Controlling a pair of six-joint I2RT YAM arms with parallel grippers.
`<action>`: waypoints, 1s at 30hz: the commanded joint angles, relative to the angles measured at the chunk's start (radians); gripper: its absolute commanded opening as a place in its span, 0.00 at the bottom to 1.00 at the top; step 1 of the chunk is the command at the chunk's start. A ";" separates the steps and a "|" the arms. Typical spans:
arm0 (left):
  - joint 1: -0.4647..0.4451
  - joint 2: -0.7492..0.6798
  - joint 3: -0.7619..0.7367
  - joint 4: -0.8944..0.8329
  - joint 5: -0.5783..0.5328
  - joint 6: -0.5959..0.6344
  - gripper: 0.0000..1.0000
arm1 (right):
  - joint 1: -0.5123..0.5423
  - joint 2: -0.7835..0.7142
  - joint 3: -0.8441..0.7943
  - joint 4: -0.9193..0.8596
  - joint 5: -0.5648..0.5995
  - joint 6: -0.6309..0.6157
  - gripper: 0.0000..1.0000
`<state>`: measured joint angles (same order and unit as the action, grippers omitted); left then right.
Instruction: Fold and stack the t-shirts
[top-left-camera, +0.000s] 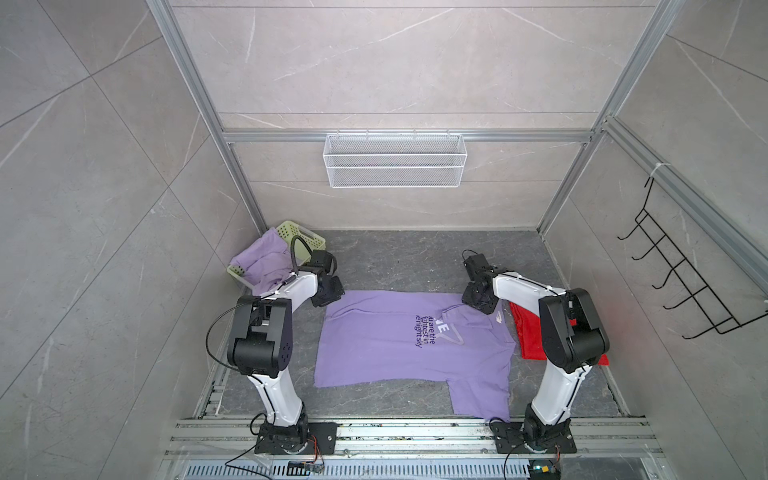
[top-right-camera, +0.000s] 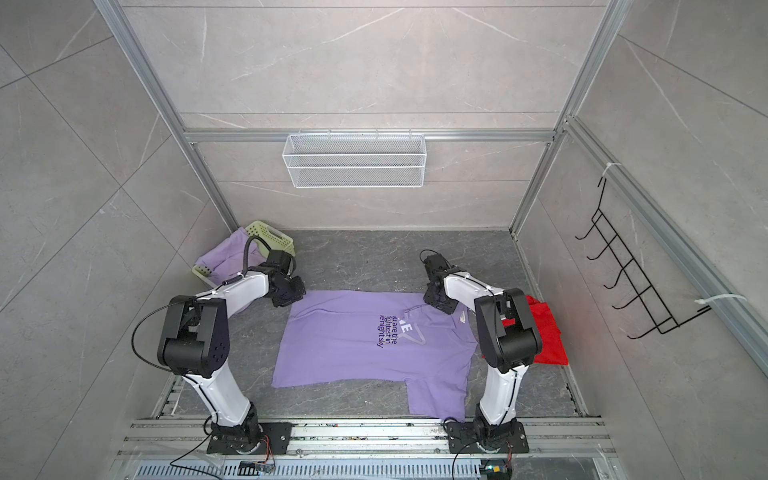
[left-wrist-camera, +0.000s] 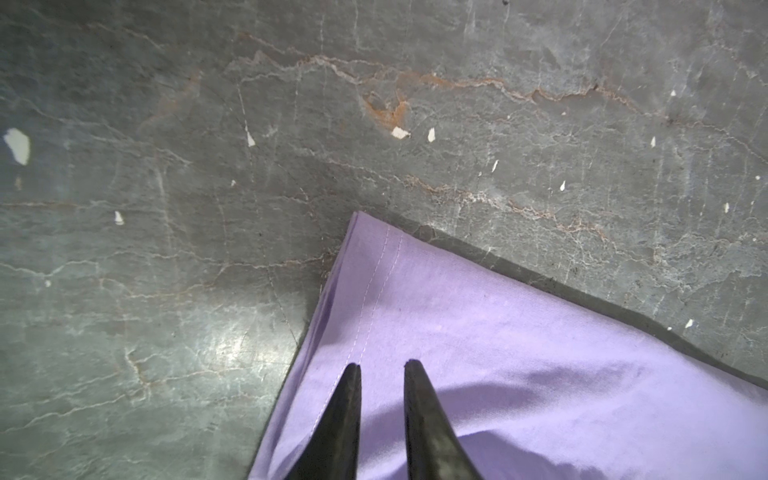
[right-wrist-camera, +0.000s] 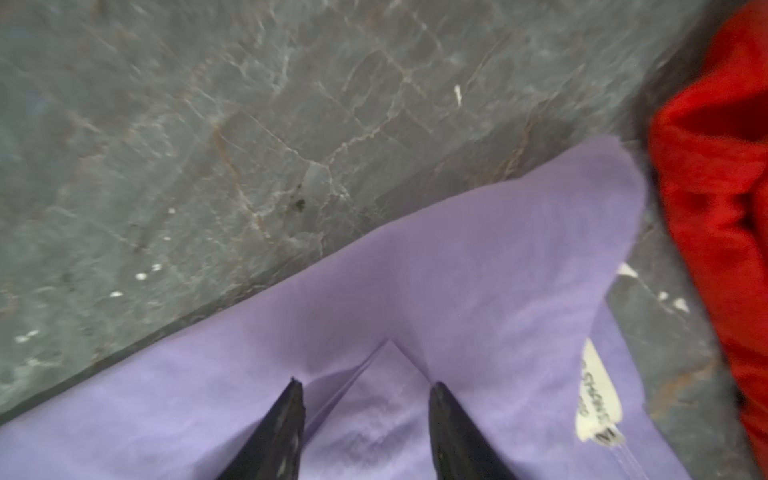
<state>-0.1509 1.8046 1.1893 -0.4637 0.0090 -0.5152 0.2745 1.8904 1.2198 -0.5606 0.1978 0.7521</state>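
A lilac t-shirt (top-left-camera: 374, 345) (top-right-camera: 332, 349) with dark purple text lies spread flat on the dark marble table in both top views, with one sleeve pointing at the front rail. My left gripper (top-left-camera: 328, 297) (left-wrist-camera: 382, 365) hovers over the shirt's far-left hem corner (left-wrist-camera: 374, 249). Its fingers stand a little apart with nothing between them. My right gripper (top-left-camera: 480, 301) (right-wrist-camera: 365, 384) is open over the collar end, straddling a pointed folded flap (right-wrist-camera: 388, 365) next to the neck label (right-wrist-camera: 596, 399). Another lilac t-shirt (top-left-camera: 262, 259) lies crumpled in the basket.
The pale green basket (top-left-camera: 305, 235) stands at the far left corner. A red cloth (top-left-camera: 525, 332) (right-wrist-camera: 715, 187) lies at the right, partly under my right arm. On the back wall hangs a white wire basket (top-left-camera: 395, 160), and a black hook rack (top-left-camera: 681, 282) on the right wall.
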 joint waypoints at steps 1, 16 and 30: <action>-0.001 -0.054 -0.011 0.003 -0.009 0.023 0.24 | 0.002 0.025 0.024 -0.072 0.039 0.015 0.49; -0.001 -0.012 0.021 0.000 0.000 0.012 0.24 | 0.002 -0.035 -0.015 -0.071 0.059 0.036 0.04; -0.001 0.019 0.036 -0.004 0.018 0.015 0.24 | 0.071 -0.379 -0.228 -0.119 0.049 0.173 0.06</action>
<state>-0.1509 1.8130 1.1866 -0.4656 0.0105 -0.5125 0.3061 1.5597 1.0355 -0.6334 0.2398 0.8680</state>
